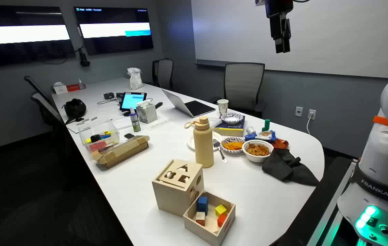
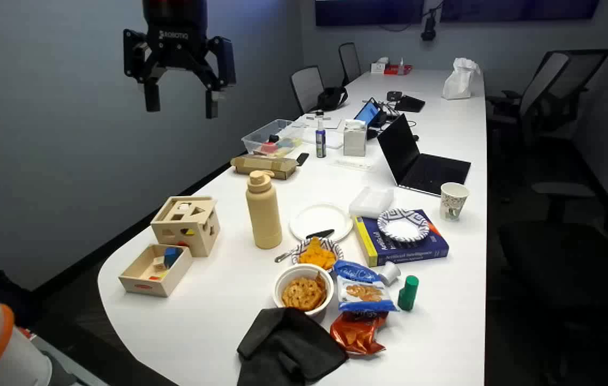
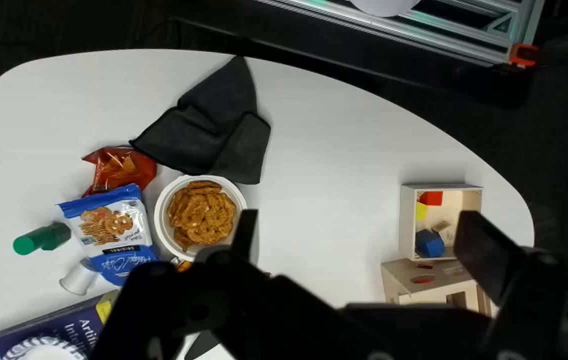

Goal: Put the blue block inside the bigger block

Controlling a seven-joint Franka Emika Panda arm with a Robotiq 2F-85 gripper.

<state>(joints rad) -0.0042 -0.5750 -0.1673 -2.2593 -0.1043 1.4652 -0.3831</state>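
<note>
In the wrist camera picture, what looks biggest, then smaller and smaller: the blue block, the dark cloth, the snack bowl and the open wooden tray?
1. Dark cloth
2. Snack bowl and open wooden tray: too alike to rank; the gripper hides part of each
3. Blue block

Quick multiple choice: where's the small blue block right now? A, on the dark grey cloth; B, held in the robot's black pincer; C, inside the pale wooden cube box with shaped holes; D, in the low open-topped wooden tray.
D: all three views show the small blue block within the walls of the low open-topped wooden tray, while the black pincer hangs open and empty.
</note>
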